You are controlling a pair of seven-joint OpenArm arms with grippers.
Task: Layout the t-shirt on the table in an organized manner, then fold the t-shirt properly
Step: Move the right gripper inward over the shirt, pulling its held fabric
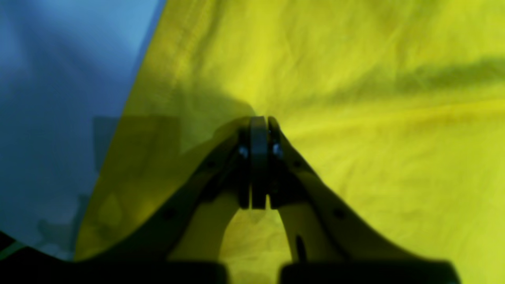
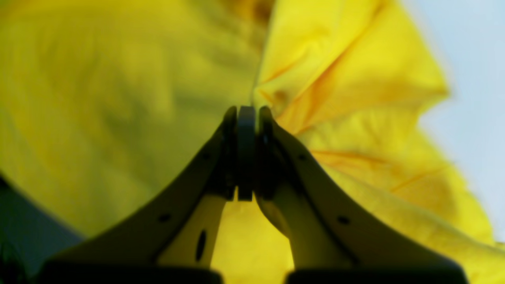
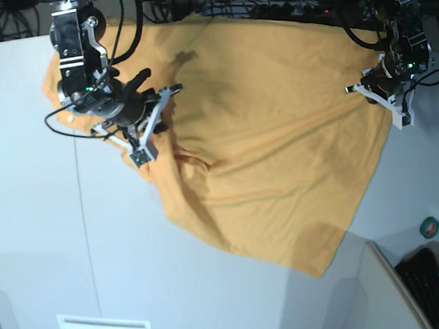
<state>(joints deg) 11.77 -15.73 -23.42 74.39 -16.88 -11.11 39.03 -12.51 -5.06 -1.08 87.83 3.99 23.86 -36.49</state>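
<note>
Orange-yellow cotton fills our view: the t-shirt point(image 3: 263, 146) lies spread and rumpled across the white-grey worktop point(image 3: 35, 222), reaching from the far edge toward the near right. At left in the base view, we see the right end effector point(image 3: 139, 144) closed on a bunched fold of the shirt's left side, its jaws pressed together in the right wrist view point(image 2: 246, 114). At right, the left end effector point(image 3: 384, 96) pinches the shirt's far right edge, likewise clamped shut on cloth point(image 1: 260, 122).

Overhead base view; two close wrist views.
</note>
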